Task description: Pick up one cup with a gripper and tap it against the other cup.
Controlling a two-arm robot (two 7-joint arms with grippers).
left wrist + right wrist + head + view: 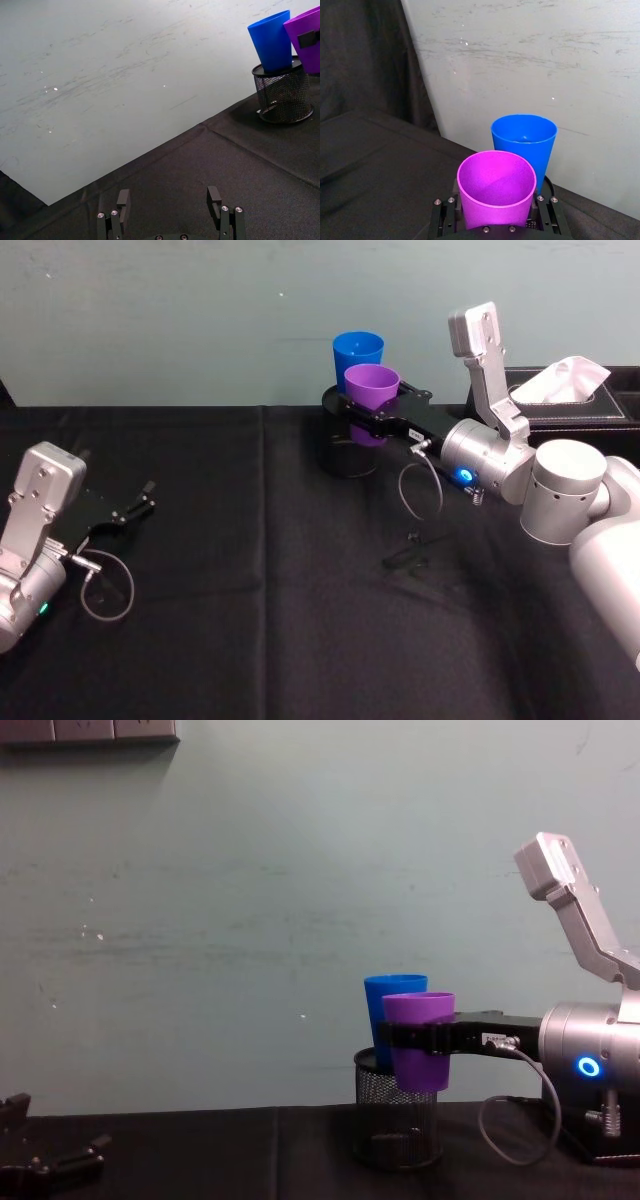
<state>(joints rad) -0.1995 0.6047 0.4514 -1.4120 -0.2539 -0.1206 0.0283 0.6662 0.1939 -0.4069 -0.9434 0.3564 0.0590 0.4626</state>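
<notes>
Right gripper [372,410]: we see it clamping the purple cup [371,385] above the tabletop's [250,620] far edge.
Blue cup [357,350]: on the mesh holder [398,1125], just behind.
Left gripper [148,497]: jaws apart, left edge.

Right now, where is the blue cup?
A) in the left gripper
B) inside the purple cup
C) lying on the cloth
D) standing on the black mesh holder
D: the blue cup stands upright on the black mesh holder, beside the purple cup held by the right gripper.

Mesh pen holder [398,1130], tissue box [590,408]
</notes>
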